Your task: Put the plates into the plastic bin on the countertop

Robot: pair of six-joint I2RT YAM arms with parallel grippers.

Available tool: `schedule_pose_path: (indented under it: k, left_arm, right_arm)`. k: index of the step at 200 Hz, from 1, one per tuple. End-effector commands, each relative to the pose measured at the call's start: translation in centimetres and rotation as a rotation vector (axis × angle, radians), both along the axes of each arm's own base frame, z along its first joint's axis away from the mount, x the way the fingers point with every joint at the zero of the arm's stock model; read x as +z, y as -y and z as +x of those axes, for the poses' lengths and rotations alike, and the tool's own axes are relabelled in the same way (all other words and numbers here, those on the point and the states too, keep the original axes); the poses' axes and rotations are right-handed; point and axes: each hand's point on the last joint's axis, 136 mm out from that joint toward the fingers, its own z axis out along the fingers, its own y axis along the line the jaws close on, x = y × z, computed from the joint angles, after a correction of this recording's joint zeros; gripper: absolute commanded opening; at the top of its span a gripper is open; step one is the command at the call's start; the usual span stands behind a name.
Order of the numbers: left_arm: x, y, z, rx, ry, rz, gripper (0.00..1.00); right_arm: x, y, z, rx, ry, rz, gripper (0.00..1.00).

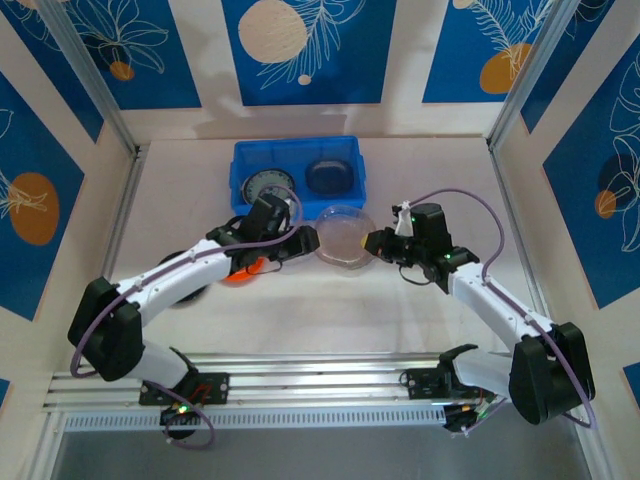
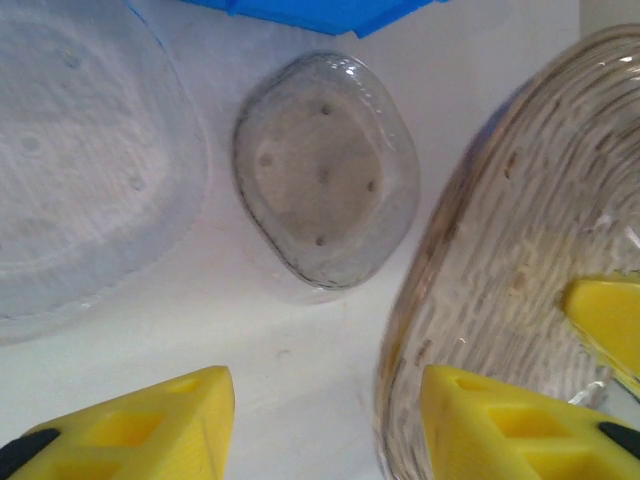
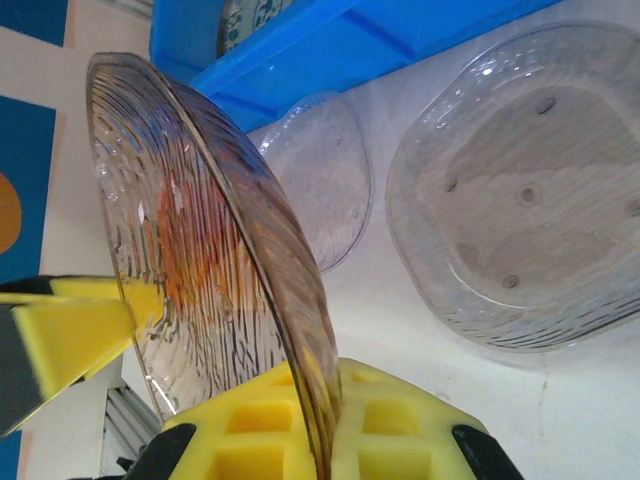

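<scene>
Right pincer [image 3: 325,398] clenches smoky plate [image 3: 200,250] by its rim; left pincer [image 2: 325,400] stands released; best lowered flat into far bin [image 1: 295,144].

I see a shallow bright blue rectangular plastic bin [image 1: 298,160] at the back of the pale off-white countertop [image 1: 330,310]. 2 plates lie inside it: teal-grey patterned round plate [image 1: 267,187] left, black round plate [image 1: 330,177] right. Ribbed smoky translucent round plate [image 3: 200,250] is held up by its rim, roughly flat. Clear dimpled plate [image 3: 520,190] and second clear plate [image 3: 320,180] lie flat in front of the bin.
</scene>
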Motion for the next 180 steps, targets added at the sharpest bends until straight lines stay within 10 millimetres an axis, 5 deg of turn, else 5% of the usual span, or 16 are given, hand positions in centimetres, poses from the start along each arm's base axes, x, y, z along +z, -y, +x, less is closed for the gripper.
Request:
schedule_pose_path:
  k: [1, 45, 70, 84, 102, 125, 180]
  left_arm:
    - [0.9, -0.7, 0.6, -0.008, 0.047, 0.058, 0.49]
    - [0.6, -0.7, 1.2, -0.014, 0.057, 0.084, 0.32]
    - [0.0, -1.0, 1.5, -0.006, 0.044, 0.092, 0.0]
    - [0.0, -1.3, 1.6, 0.007, 0.042, 0.093, 0.0]
    - [0.1, -2.0, 2.1, 0.025, 0.04, 0.095, 0.0]
    - [0.9, -3.1, 3.5, 0.051, 0.05, 0.095, 0.0]
    - [4.8, -5.9, 10.0, 0.133, 0.127, 0.142, 0.0]
  right_arm:
    - [1.8, -1.4, 0.1, 0.07, 0.04, 0.037, 0.0]
    - [1.6, -3.4, 0.1, 0.161, 0.018, 0.034, 0.0]
    - [1.1, -3.9, 0.5, 0.171, -0.012, 0.034, 0.0]
    - [0.8, -3.9, 1.0, 0.162, -0.025, 0.024, 0.01]
    - [0.6, -3.5, 1.9, 0.139, -0.046, -0.001, 0.32]
    - [1.4, -2.4, 3.6, 0.092, -0.045, -0.024, 0.59]
    - [5.9, 2.8, 7.1, -0.079, 0.028, -0.049, 0.62]
